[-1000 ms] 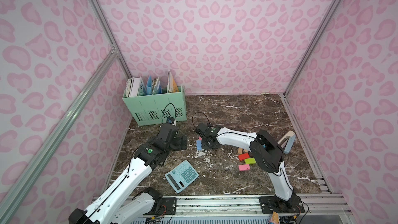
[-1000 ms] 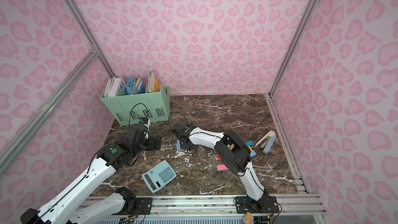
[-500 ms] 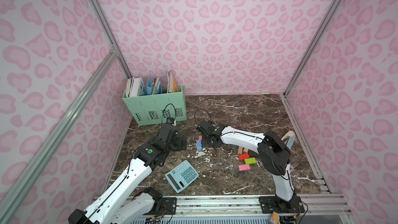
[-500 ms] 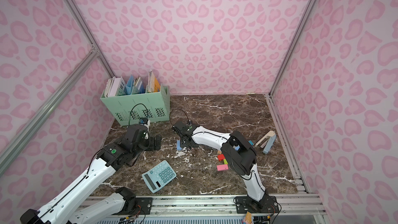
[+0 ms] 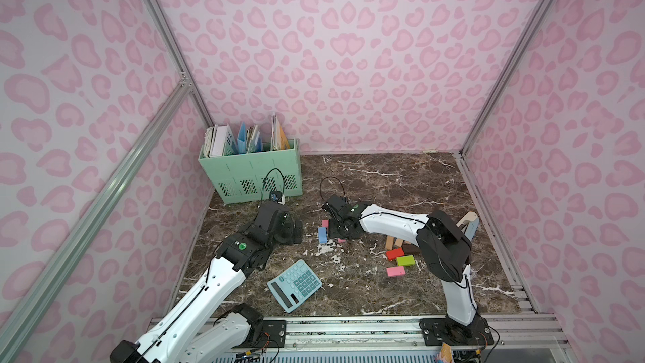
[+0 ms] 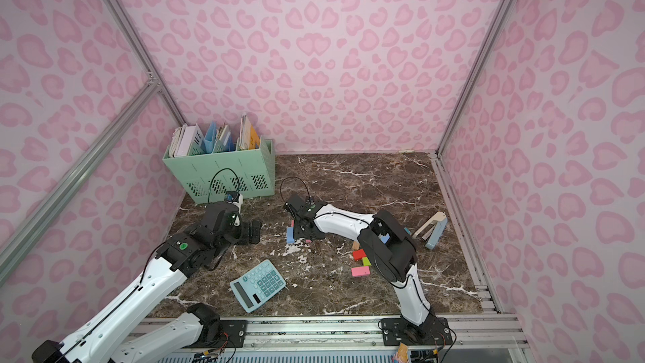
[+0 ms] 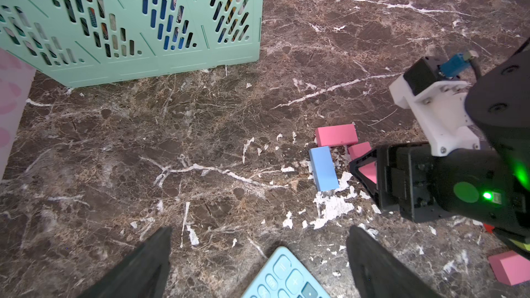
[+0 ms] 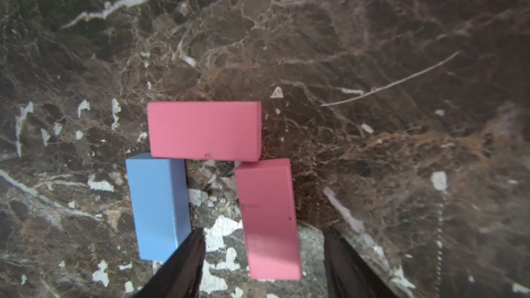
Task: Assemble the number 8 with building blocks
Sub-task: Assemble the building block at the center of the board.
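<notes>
Now R gripper (image 8: pixel 262 230) fingers stand spread, matte pink block (image 8: pixel 268 219) flat between them, touching neither; smooth blue block (image 8: pixel 157 204) just outside one finger, 2nd pink block (image 8: pixel 204 130) crosswise beyond tips, all rect. slabs on veined marble top (image 8: pixel 372 53). L gripper (image 7: pixel 259 228) fingers wide apart over marble.

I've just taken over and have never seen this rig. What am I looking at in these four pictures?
Two white robot arms stand at a marble table. Both top views look down on everything; each wrist view looks out from one arm. The right fingers stand open on either side of a pink block, beside a blue block, with a second pink block laid across their ends. The left fingers are open, holding nothing. Nearby sit spare blocks, a calculator and a file box.
</notes>
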`<state>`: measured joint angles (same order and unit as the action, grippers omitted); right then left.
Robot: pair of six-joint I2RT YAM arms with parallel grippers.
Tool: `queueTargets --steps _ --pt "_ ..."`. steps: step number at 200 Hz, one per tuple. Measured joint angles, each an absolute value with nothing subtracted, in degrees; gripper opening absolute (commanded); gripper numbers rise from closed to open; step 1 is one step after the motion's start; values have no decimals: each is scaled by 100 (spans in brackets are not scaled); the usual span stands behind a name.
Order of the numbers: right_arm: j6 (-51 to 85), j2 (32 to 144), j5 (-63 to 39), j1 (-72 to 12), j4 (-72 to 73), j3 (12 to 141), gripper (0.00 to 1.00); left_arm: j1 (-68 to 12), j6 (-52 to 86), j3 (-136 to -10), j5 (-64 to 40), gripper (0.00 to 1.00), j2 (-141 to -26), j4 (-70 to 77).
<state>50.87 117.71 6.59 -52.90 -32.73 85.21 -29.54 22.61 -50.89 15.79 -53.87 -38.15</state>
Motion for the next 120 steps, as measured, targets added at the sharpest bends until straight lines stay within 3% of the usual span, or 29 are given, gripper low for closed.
queueTargets --steps 120 --pt "5074 11858 362 -5319 -3052 8510 61 -2954 2259 -5089 1579 99 -5389 -3815"
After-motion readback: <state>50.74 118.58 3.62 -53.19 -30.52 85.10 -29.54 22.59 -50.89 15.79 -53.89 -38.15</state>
